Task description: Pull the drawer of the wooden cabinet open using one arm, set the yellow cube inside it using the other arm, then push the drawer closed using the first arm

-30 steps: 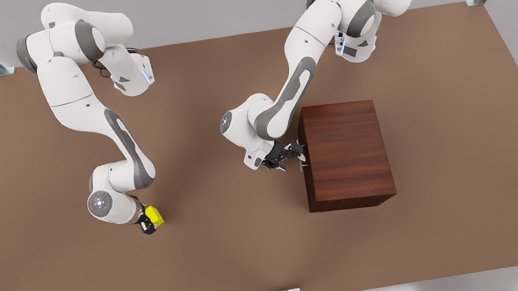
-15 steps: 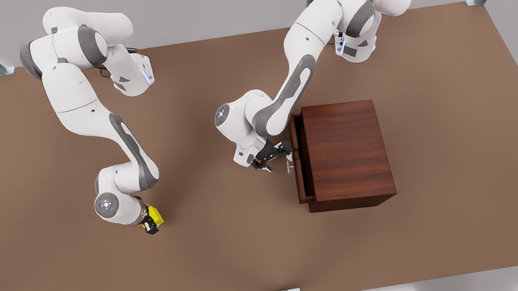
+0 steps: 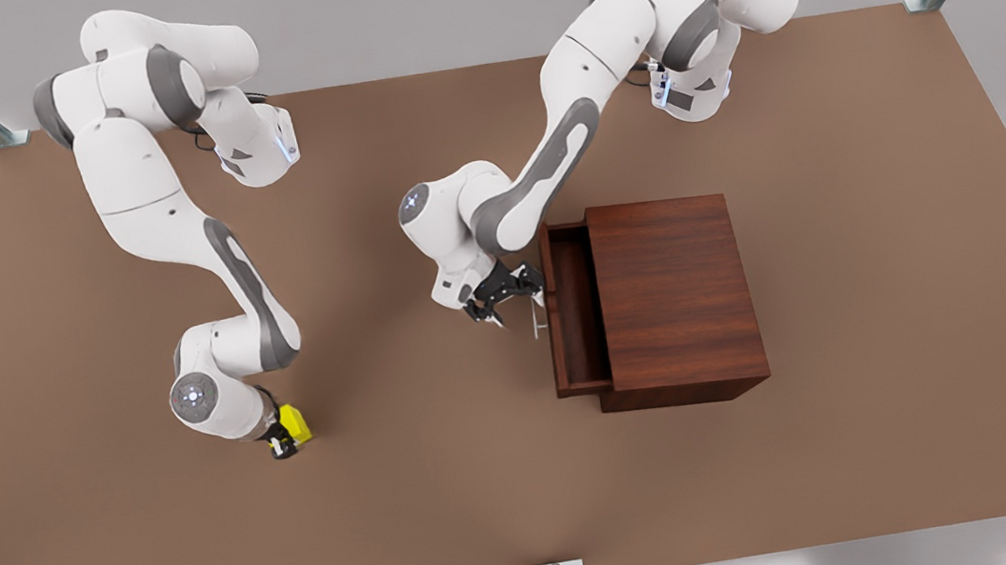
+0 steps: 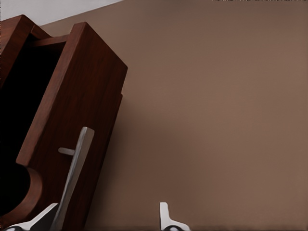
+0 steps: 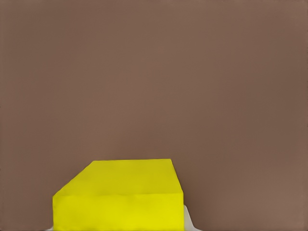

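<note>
Left gripper (image 3: 505,299) at the drawer (image 3: 558,352) front, on the cabinet (image 3: 673,300) side facing the front view's left. Fingers (image 4: 166,220) spread wide, with far more gap than the slim silver handle (image 4: 72,183) needs. Handle inside that gap, tight against one finger and well clear of the other; contact hard to confirm. Behind the fingertips, the drawer's dark front panel, with its open hollow just past the panel's top edge. Drawer partly out of the cabinet, tray bare inside, cabinet body beyond the tray on the side away from the fingers.

Right gripper (image 3: 281,441) low over the table (image 3: 454,509) toward the front view's left, well apart from the cabinet. Fingers spread wide around the cube (image 3: 296,422), gripping it on two opposite sides. Seen from the right wrist, the yellow block between the fingers, a pale sliver of fingertip (image 5: 188,219) beside one lower corner, plain brown tabletop ahead of the tips. Cannot tell whether the cube rests on the table or hangs just above it.

Cube well apart from the drawer, with open tabletop between the two grippers.
</note>
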{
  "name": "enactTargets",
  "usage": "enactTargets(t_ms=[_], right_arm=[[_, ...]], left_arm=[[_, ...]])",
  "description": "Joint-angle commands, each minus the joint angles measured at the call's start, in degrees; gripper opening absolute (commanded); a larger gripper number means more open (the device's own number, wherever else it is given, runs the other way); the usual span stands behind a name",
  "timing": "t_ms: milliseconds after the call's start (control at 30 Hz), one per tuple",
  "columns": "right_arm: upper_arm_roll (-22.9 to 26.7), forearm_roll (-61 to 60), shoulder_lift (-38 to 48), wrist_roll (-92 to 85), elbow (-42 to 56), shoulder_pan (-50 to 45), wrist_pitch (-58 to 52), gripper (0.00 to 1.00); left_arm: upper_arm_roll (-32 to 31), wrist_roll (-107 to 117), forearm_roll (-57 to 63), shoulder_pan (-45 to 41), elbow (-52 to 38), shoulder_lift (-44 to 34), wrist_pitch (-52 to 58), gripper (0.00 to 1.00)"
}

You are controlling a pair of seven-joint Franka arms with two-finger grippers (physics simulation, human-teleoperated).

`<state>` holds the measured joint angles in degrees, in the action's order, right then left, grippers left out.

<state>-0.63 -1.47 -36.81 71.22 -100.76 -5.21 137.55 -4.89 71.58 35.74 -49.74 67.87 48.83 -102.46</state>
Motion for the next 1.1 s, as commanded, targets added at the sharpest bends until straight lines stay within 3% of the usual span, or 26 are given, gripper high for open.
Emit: enactTargets(t_ms=[0,400,567,667,767,867,900,933,967,1067], right_arm=[[0.0,0.1,0.8,0.7,0.0,0.3,-1.0,0.74],[0.0,0.0,6.7,0.2,0.7,3.2,-5.5,0.74],[-0.2,0.0,8.9,0.2,0.7,3.9,-8.1,0.74],[-1.6,-0.7,10.2,1.2,3.2,3.8,-14.1,0.74],[-4.1,-1.8,10.4,5.1,7.3,3.4,-19.9,0.74],[-4.4,-1.9,10.3,10.7,11.5,-0.1,-25.7,0.74],[-4.4,-2.0,10.3,12.6,13.0,-1.6,-27.6,0.74],[-4.4,-2.0,10.2,14.6,14.3,-3.0,-29.4,0.74],[-4.4,-2.0,10.1,17.6,15.3,-4.6,-30.4,0.74],[-4.6,-2.7,9.9,26.9,18.5,-9.3,-34.0,0.73]], left_arm=[[-0.2,5.6,-0.3,-0.4,0.1,0.0,0.2,1.0],[-0.4,6.9,-0.4,-2.9,-1.1,-0.3,0.8,1.0],[-10.7,5.7,-4.5,-4.0,-8.6,-4.6,21.2,1.0],[-11.9,4.4,-7.4,-2.5,-8.7,-9.0,24.8,1.0],[-12.0,-24.1,-17.6,12.7,-8.5,-21.2,37.8,1.0],[-11.8,-57.9,-27.6,41.3,-5.1,-28.1,37.8,1.0],[-11.7,-68.8,-32.1,51.6,-1.8,-29.1,32.8,1.0],[-11.6,-73.2,-35.3,58.6,16.0,-38.8,14.4,1.0],[-10.8,-74.6,-34.9,59.6,21.8,-42.3,8.9,1.0],[-10.8,-72.2,-33.6,59.6,19.9,-40.7,10.3,1.0]])
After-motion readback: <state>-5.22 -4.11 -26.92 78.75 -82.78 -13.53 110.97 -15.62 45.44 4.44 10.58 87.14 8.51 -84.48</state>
